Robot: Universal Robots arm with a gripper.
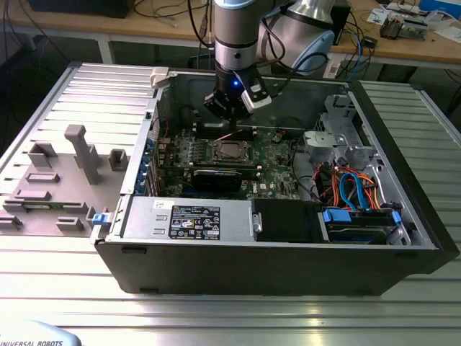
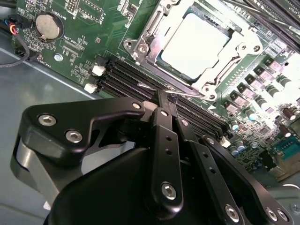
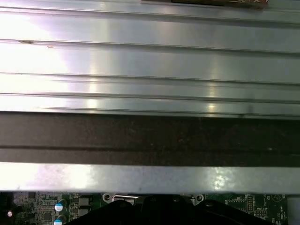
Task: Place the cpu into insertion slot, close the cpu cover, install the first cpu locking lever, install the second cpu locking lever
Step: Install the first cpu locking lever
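The cpu point(image 2: 199, 44), a pale square chip, lies in the insertion slot point(image 1: 229, 150) on the green board. The silvery cpu cover point(image 2: 241, 51) lies flat around it, the chip showing through its window. My gripper point(image 1: 231, 120) hangs just behind the slot, inside the open computer case. In the second wrist view its black fingers point(image 2: 165, 136) are shut together, and the gripper point(image 2: 162, 97) tip sits at a thin wire locking lever point(image 2: 190, 93) along the socket's near edge. The tip does not pinch the wire; whether it touches it is unclear.
Black memory slots point(image 2: 126, 77) run beside the socket. A coin battery point(image 2: 48, 26) sits on the board. In the exterior view, a power supply point(image 1: 189, 218) and drive bays with blue and orange cables point(image 1: 353, 189) fill the case's front. The case wall point(image 3: 150, 178) is close.
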